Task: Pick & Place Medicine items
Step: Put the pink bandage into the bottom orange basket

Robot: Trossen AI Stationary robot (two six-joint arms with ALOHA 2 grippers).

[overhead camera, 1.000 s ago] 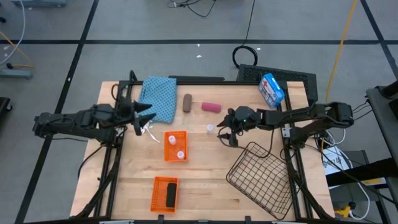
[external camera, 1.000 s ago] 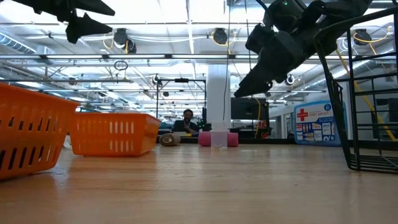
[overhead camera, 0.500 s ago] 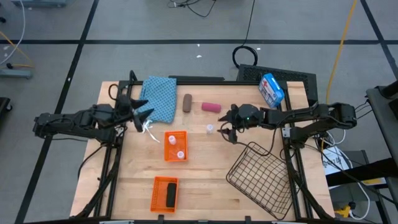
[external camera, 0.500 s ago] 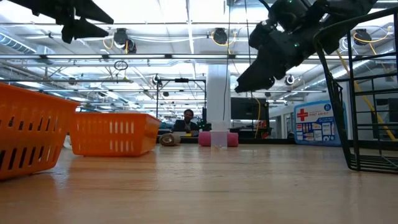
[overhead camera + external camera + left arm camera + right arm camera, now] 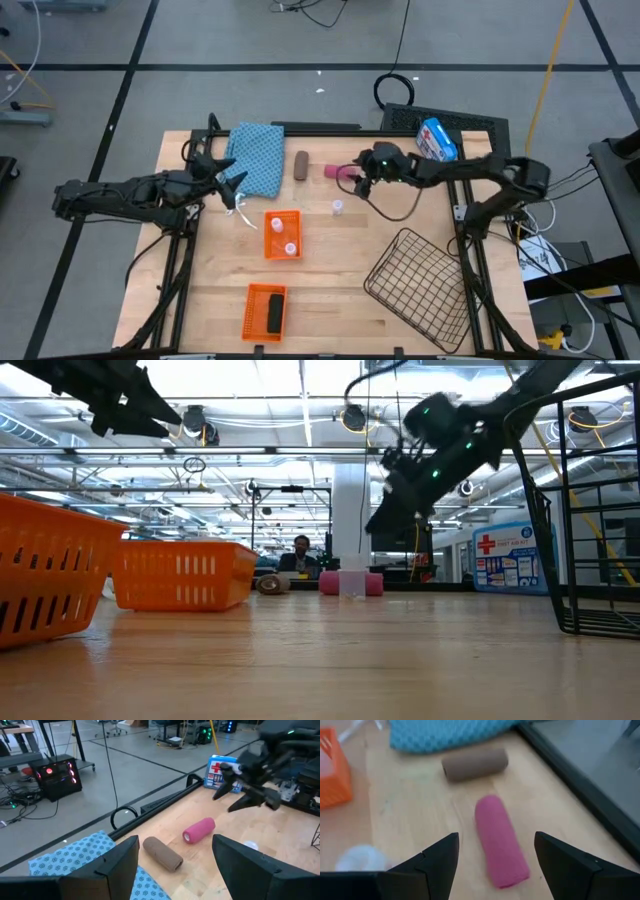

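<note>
Pink soft-looking short fabric cylinder (image 5: 500, 841) was still well below the open right gripper (image 5: 495, 857); mid-length grasp judged best, likely light.

The right gripper (image 5: 358, 181) hangs open well above the pink cylinder (image 5: 338, 171), which lies ahead of it between the lines of its two fingers (image 5: 435, 862). Beyond that cylinder, farther from the right gripper, lies the brown cylinder (image 5: 301, 165), and behind this one the cloth (image 5: 255, 155). A loose vial (image 5: 337, 208) stands beside the right gripper, toward the front of the table (image 5: 330, 290). A basket (image 5: 282, 235) with two vials (image 5: 289, 248) in it is past this vial. The box (image 5: 436, 142) is behind the right gripper, at the far edge. The left gripper (image 5: 228, 183) waits open over the cloth's near edge, well apart from the right gripper.
</note>
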